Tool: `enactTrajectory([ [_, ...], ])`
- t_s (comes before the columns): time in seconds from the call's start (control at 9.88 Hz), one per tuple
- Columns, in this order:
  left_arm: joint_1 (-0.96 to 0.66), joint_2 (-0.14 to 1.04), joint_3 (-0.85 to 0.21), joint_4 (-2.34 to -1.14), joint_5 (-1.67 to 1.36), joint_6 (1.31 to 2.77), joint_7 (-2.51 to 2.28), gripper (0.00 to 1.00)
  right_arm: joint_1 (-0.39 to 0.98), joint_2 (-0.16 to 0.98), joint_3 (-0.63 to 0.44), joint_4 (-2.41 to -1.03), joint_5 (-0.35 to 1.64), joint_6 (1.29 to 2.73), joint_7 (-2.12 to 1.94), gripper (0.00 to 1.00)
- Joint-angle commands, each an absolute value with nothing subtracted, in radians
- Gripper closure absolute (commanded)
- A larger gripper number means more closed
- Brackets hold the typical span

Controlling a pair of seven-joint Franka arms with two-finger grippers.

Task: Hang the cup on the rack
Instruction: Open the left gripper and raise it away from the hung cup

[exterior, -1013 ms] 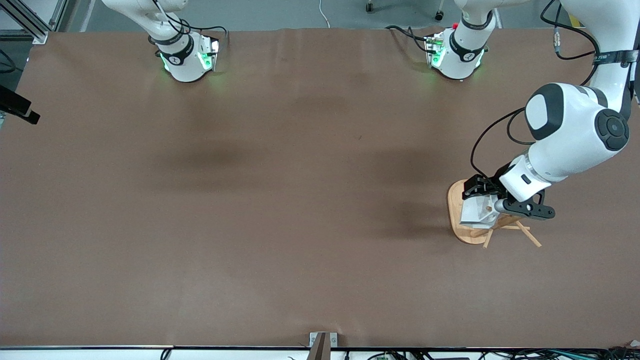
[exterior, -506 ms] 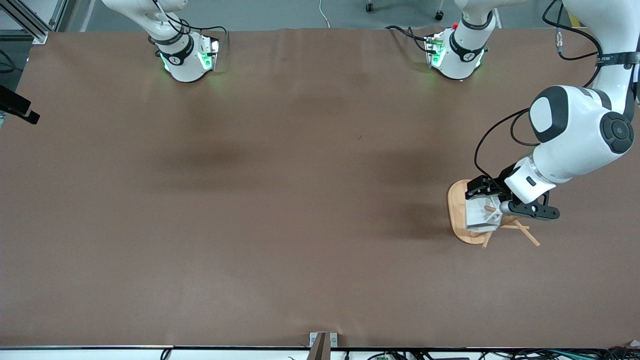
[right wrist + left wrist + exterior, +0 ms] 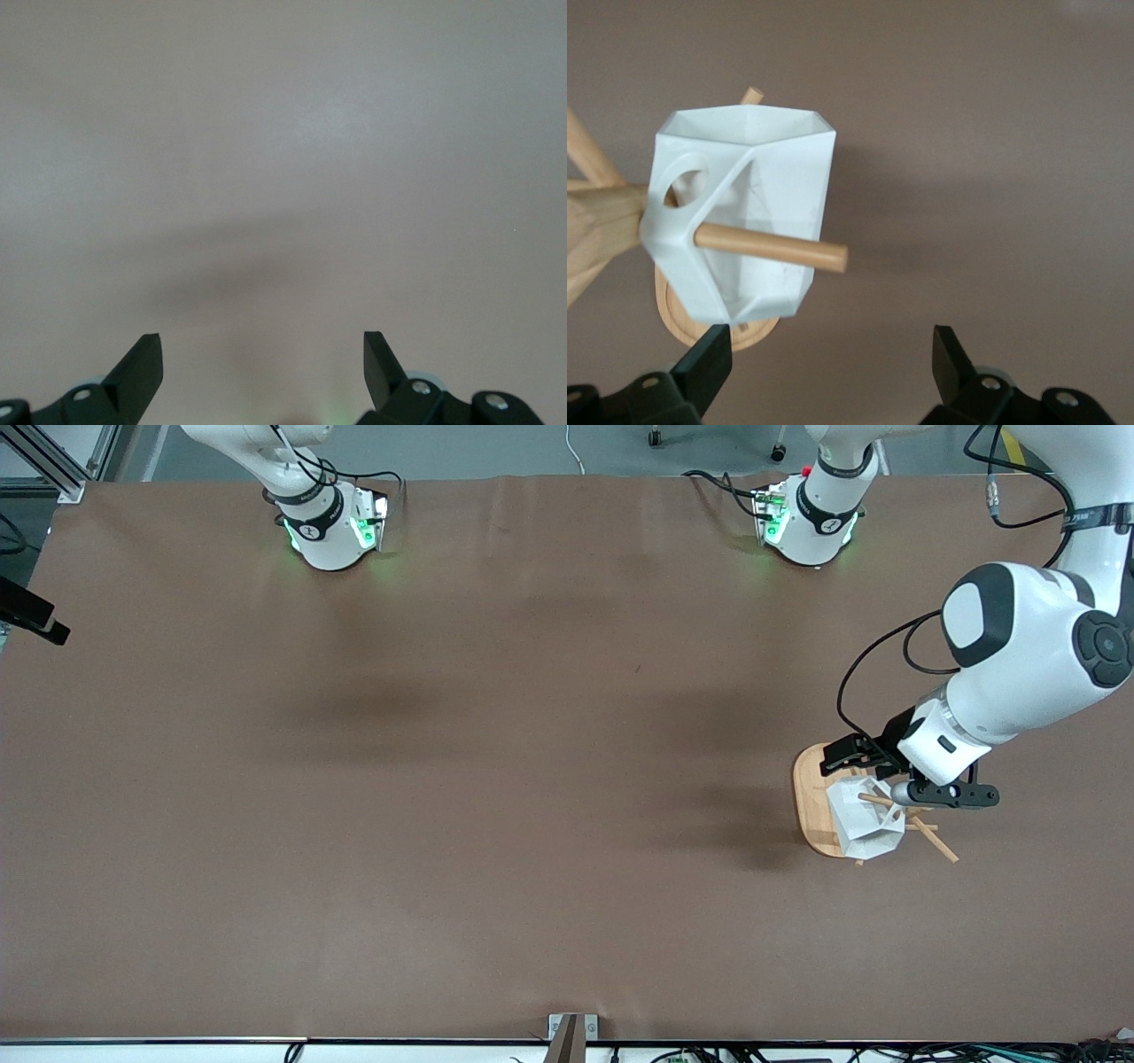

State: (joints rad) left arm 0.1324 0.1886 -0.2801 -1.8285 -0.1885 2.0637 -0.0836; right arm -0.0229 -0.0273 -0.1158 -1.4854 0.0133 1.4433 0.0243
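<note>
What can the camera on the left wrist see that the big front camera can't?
Only the left wrist view shows up close the peg passing through the cup's handle, and the left gripper open, apart from the cup. Only the front view shows the whole table, both arms' bases, and the rack's place toward the left arm's end. The right gripper waits partly in view at the front view's left edge, open. Both views share the white cup hanging on the bamboo rack.
</note>
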Motion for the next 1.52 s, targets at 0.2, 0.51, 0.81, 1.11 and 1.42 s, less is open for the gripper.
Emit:
enactTrajectory([
  [0.2, 0.034, 0.051, -0.218, -1.816, 0.015, 1.93, -0.109, 0.0, -0.038, -0.021, -0.107, -1.471, -0.003, 1.431, 0.009, 0.0],
  [0.51, -0.026, -0.023, -0.129, -1.745, 0.011, 1.779, -0.107, 0.0, -0.041, -0.021, -0.107, -1.473, -0.003, 1.431, 0.009, 0.0],
  [0.81, -0.026, -0.059, -0.123, -1.672, 0.018, 1.582, -0.065, 0.0, -0.043, -0.021, -0.107, -1.473, -0.003, 1.433, 0.009, 0.0],
  [1.11, -0.018, -0.09, -0.106, -1.675, 0.018, 1.551, -0.055, 0.0, -0.043, -0.021, -0.107, -1.473, -0.003, 1.433, 0.009, 0.0],
  [1.42, -0.014, -0.074, -0.104, -1.649, 0.017, 1.551, -0.055, 0.0, -0.041, -0.021, -0.107, -1.474, 0.003, 1.442, 0.011, 0.0],
])
